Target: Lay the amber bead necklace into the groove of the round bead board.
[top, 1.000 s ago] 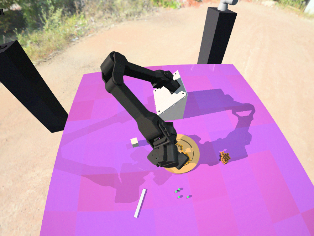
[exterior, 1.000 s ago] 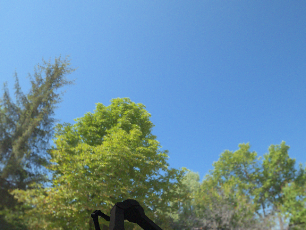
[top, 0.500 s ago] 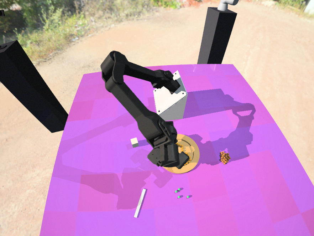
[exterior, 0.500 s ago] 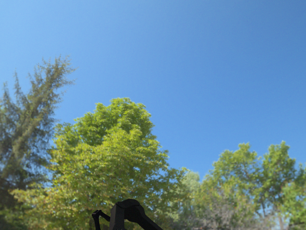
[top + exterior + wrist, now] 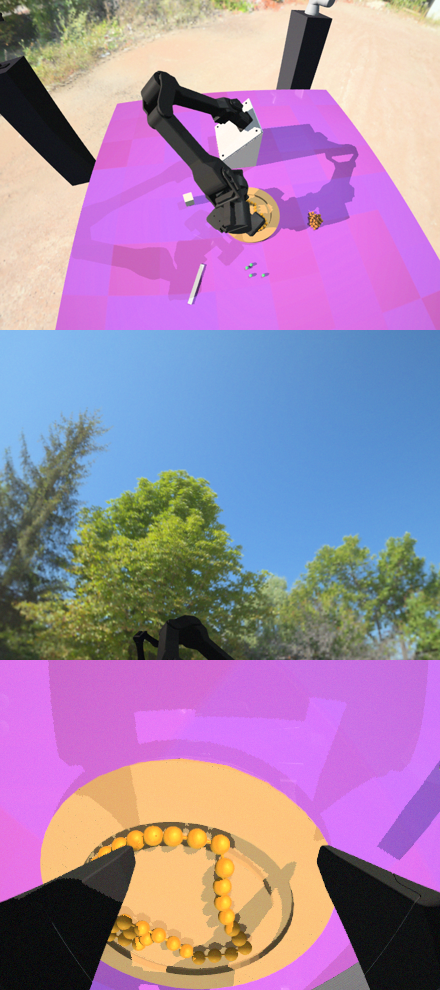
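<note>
The round tan bead board (image 5: pixel 272 212) (image 5: pixel 167 792) lies on the purple table top, right of the middle. The amber bead necklace (image 5: pixel 258 211) (image 5: pixel 175 836) lies on the board. In the wrist view its beads follow the groove along the far and near left arcs, and one stretch (image 5: pixel 224 885) cuts straight across the board's middle. The right part of the groove (image 5: pixel 288 899) holds no beads. My gripper (image 5: pixel 248 221) (image 5: pixel 227 855) hangs just above the board, open wide, with nothing between its fingers. A finger stands on each side of the necklace.
A heap of orange beads (image 5: pixel 314 220) lies right of the board. Small green beads (image 5: pixel 250 265), a white bar (image 5: pixel 196 283) and a cream cube (image 5: pixel 188 199) lie around it. A white-grey box (image 5: pixel 238 142) stands behind. Black pillars (image 5: pixel 304 49) (image 5: pixel 35 124) flank the table. The exterior view shows sky, trees and an arm joint (image 5: pixel 182 637).
</note>
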You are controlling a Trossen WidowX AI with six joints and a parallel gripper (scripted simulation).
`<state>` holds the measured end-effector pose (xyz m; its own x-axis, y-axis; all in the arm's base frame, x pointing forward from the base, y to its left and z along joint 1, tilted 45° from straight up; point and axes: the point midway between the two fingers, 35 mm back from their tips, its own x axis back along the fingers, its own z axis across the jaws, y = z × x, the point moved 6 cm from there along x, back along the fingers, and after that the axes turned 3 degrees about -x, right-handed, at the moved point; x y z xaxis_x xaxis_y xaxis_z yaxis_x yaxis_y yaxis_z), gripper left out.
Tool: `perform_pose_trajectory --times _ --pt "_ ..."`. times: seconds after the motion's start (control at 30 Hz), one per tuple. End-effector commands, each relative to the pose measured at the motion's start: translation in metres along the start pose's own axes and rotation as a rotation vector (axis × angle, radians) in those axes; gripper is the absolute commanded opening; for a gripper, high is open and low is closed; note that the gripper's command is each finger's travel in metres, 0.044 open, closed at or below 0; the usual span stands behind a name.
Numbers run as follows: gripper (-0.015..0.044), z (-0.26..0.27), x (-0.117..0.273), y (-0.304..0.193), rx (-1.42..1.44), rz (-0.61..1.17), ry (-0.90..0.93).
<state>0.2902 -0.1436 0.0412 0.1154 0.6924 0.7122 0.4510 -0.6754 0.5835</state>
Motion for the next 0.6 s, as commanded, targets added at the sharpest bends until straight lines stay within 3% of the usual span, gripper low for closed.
perform_pose_trajectory --times 0.0,0.03,0.27,0.43,0.57 --pt "0.0440 0.000 0.000 0.000 -0.002 0.000 -0.002" --pt "0.0440 0.000 0.000 0.000 -0.002 0.000 -0.002" --pt "0.0256 0.001 0.031 -0.010 0.052 0.001 -0.001" --pt "0.0125 0.001 0.021 -0.011 0.054 0.001 -0.001" --pt "0.0120 0.003 0.024 -0.009 0.049 -0.003 0.012"
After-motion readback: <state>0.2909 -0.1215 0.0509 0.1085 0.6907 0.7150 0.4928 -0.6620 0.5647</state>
